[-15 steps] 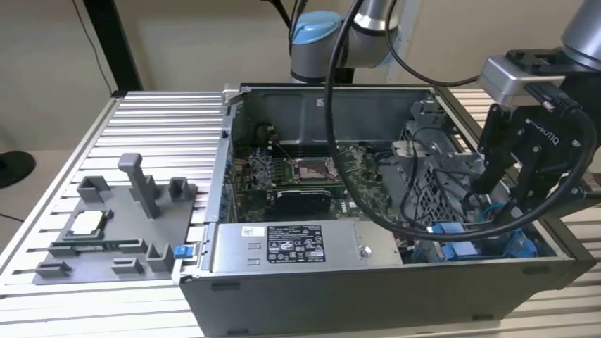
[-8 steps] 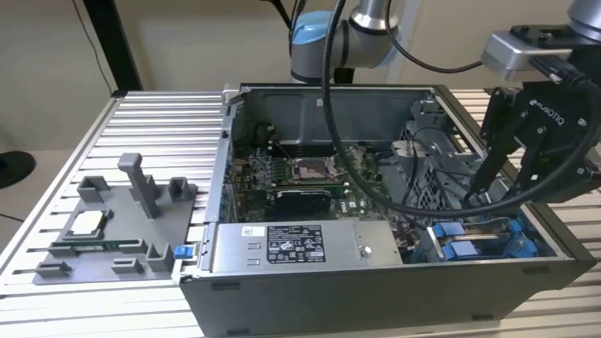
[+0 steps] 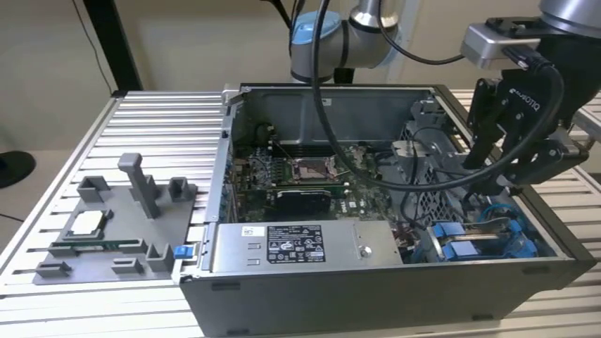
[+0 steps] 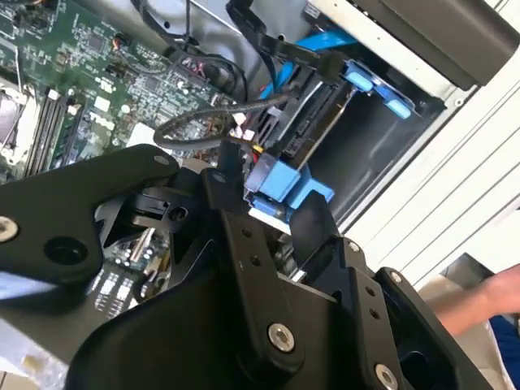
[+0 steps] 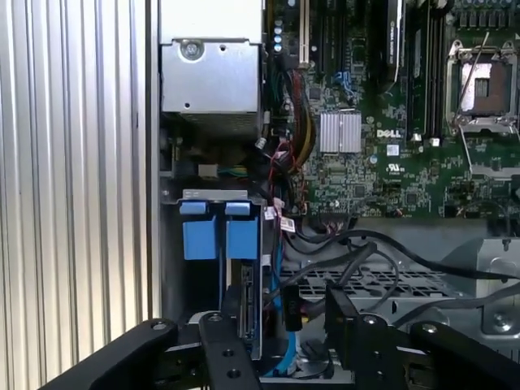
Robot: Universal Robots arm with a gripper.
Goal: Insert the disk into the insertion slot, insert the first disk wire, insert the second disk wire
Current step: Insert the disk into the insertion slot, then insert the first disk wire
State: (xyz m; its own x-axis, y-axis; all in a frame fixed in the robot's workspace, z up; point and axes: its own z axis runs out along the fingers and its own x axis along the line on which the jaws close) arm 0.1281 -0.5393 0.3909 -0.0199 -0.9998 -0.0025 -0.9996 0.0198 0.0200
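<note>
The disk stands edge-on inside the insertion slot, a grey bay with blue tabs at the case's corner. In the exterior view this slot is at the case's front right. My gripper hangs just over the disk's connector end, and its black fingers are wide open and empty. A light-blue cable and black wires run beside the disk. In the exterior view my gripper reaches down into the case above the bay.
The green motherboard fills the case's middle, with the grey labelled power-supply box at its front. A grey fixture tray with upright pegs lies on the ribbed table at the exterior view's left. A person's hand shows beyond the case.
</note>
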